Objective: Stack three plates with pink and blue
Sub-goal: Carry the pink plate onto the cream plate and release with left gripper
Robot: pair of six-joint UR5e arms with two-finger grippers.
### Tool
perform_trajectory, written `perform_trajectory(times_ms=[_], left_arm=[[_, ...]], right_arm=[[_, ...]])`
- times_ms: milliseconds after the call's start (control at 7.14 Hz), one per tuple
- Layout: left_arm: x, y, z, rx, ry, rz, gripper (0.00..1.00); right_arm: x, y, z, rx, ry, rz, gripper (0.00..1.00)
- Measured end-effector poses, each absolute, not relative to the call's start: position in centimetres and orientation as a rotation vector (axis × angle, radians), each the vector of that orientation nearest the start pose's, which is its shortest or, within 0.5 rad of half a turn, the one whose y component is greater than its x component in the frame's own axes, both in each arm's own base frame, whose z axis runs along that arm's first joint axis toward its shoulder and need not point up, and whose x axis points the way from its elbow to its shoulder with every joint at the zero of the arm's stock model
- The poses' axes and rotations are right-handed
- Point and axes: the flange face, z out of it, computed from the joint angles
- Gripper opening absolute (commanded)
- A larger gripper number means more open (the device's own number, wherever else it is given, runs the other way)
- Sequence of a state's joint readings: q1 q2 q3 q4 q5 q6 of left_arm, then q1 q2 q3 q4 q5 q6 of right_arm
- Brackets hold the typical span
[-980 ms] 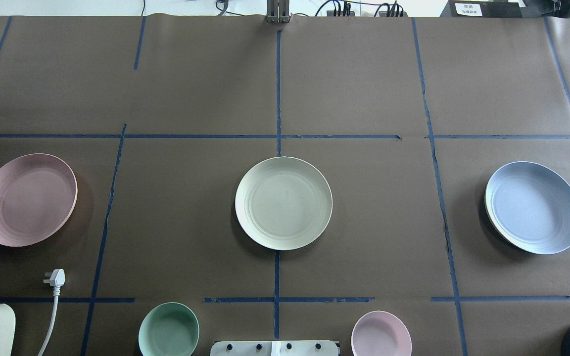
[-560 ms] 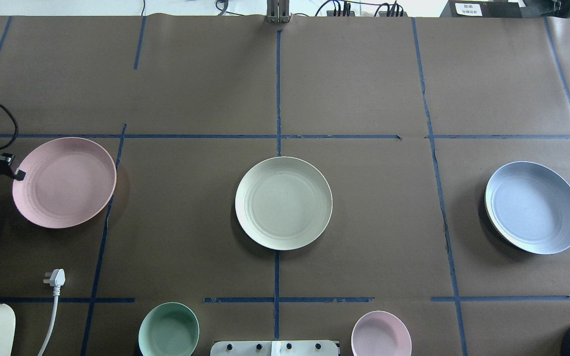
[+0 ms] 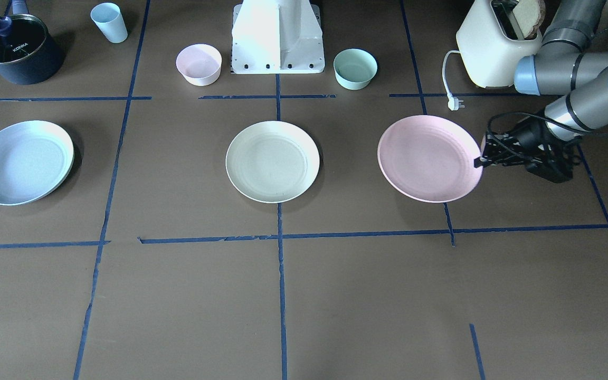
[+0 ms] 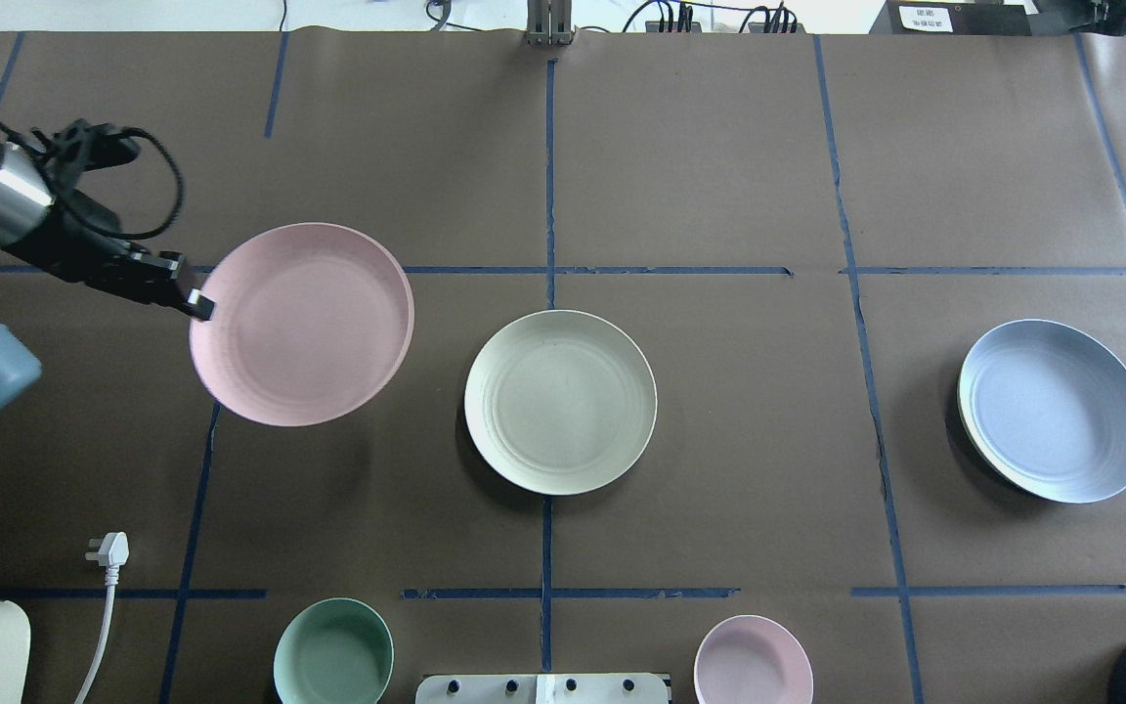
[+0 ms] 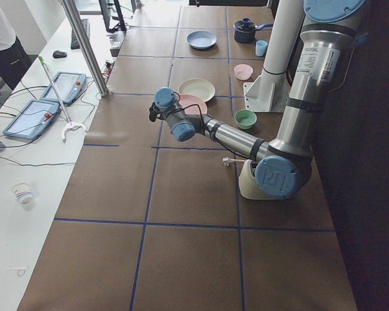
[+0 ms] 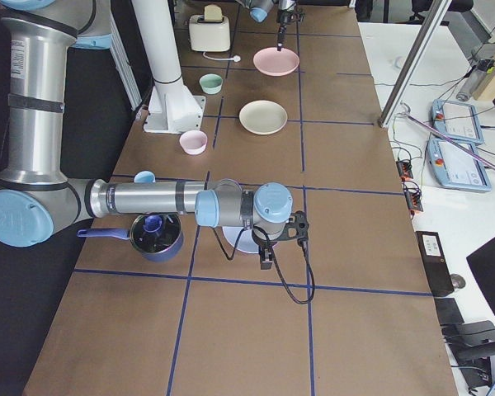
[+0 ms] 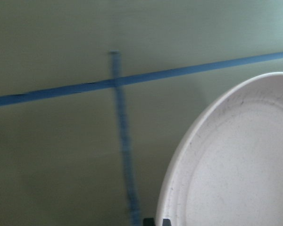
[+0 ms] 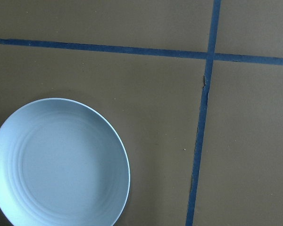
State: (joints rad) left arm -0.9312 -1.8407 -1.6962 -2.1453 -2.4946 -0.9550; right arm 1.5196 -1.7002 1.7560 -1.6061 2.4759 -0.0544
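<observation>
My left gripper [image 4: 199, 305] is shut on the left rim of the pale pink plate [image 4: 304, 323] and holds it above the table, just left of the cream plate [image 4: 560, 401]. In the front view the gripper [image 3: 478, 162] pinches the pink plate [image 3: 429, 158] to the right of the cream plate [image 3: 272, 161]. The left wrist view shows the pink plate's rim [image 7: 236, 165] over blue tape lines. The light blue plate [image 4: 1054, 411] lies at the right and also shows in the right wrist view [image 8: 59, 162]. My right gripper [image 6: 266, 247] hovers over it; it is open.
A mint-green bowl [image 4: 333, 653] and a small pink bowl [image 4: 753, 660] stand near the robot base [image 3: 277, 37]. A toaster [image 3: 494, 42] with its loose plug [image 4: 108, 550] is at the near left. A dark pot [image 3: 16, 47] and a blue cup [image 3: 108, 22] stand at the near right.
My left gripper has carried the pink plate from the table's left edge to the right and farther out, close to the cream plate. The cream and blue plates have not moved.
</observation>
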Motion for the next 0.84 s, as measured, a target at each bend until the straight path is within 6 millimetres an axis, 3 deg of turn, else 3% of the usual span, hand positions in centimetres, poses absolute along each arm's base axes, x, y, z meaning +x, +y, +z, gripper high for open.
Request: perform_trajectory(times_ms=[140, 420, 560, 840], left_arm=[[35.1, -48.3, 33.0, -0.001, 1.245, 0.161, 0.0], [43.7, -44.4, 28.6, -0.031, 1.242, 0.132, 0.01], [46.4, -43.0, 28.2, -0.032, 1.23, 0.125, 0.03], [50.6, -43.0, 27.9, -0.021, 1.195, 0.095, 0.06]], right_arm=[[3.2, -44.1, 62.2, 0.02, -0.905, -0.109, 1.0], [3.1, -44.1, 62.2, 0.019, -0.906, -0.11, 1.0], [3.1, -44.2, 62.2, 0.019, -0.906, -0.11, 1.0], [3.0, -44.2, 62.1, 0.019, -0.907, -0.111, 1.0]])
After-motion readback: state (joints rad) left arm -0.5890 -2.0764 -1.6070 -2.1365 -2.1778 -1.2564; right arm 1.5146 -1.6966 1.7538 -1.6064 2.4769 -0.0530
